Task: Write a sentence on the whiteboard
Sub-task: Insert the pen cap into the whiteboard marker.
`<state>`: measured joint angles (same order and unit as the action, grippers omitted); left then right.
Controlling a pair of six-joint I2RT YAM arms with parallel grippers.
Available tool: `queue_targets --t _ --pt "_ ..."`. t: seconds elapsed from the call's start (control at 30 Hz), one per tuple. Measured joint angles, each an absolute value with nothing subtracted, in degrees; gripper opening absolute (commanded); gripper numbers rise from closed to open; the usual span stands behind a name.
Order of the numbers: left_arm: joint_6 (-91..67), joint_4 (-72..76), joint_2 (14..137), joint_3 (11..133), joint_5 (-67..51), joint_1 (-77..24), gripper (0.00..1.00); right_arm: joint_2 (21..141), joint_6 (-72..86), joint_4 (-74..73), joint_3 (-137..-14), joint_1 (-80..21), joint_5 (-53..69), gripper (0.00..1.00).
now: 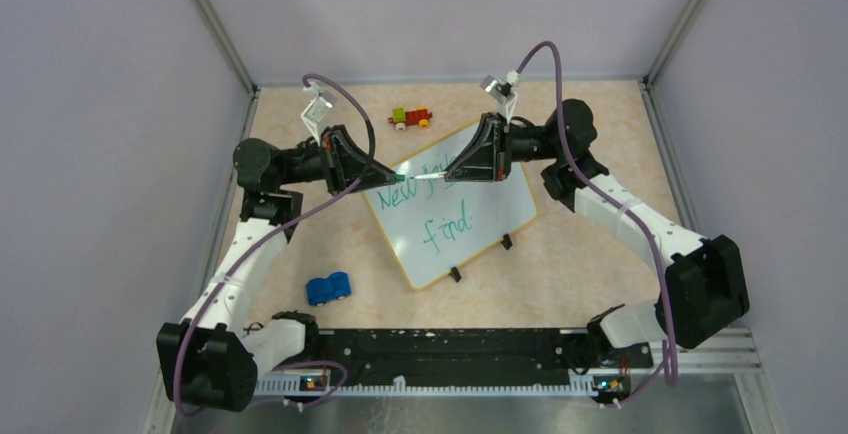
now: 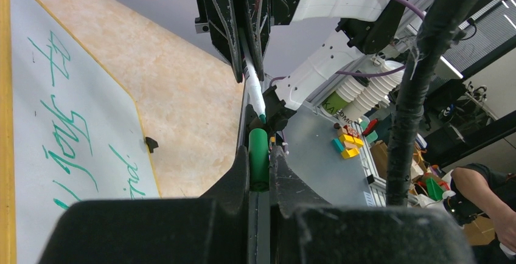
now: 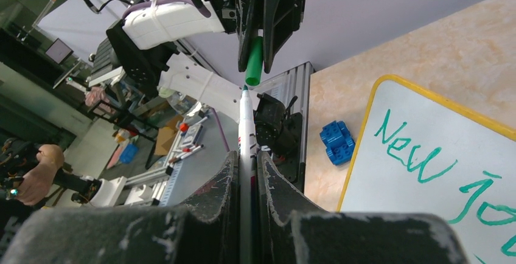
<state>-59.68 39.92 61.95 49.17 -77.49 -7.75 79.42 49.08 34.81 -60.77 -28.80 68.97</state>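
Note:
The whiteboard lies tilted in the middle of the table, with the green sentence "New joys to find" on it in two lines. It also shows in the left wrist view and the right wrist view. My left gripper is shut on a green marker cap. My right gripper is shut on a white marker with a green tip. The two grippers face each other above the board's far edge. The marker tip is just short of the cap's open end.
A blue toy brick car lies on the table near the board's left corner. A red, yellow and green toy lies at the back. Two black clips stick out from the board's near edge. Walls close in both sides and the back.

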Motion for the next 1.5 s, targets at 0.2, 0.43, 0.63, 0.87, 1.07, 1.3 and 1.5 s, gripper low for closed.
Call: queue_targets --t 0.2,0.43,0.63,0.87,1.07,1.3,1.5 --pt "-58.0 37.6 61.9 49.2 -77.3 -8.3 0.00 80.1 48.2 33.5 -60.9 -29.5 68.6 0.00" --pt "-57.3 36.8 61.7 49.2 -77.1 -8.4 0.00 80.4 46.5 31.4 -60.9 -29.9 68.5 0.00" --pt "-56.9 36.4 61.6 49.2 -77.1 -8.7 0.00 80.4 46.0 30.4 -61.3 -29.9 68.4 0.00" --pt "-55.0 33.8 61.6 49.5 -77.1 -8.8 0.00 80.4 45.0 29.5 -61.3 -29.9 68.4 0.00" --pt "-50.5 28.2 61.1 50.4 -77.1 -8.8 0.00 80.4 43.9 28.0 -61.3 -29.9 68.4 0.00" --pt "-48.3 25.1 60.6 50.7 -77.1 -8.8 0.00 80.4 43.5 27.4 -61.3 -29.9 68.4 0.00" --pt "-46.8 23.3 60.6 50.9 -77.1 -8.8 0.00 80.4 43.4 27.1 -61.3 -29.9 68.4 0.00"
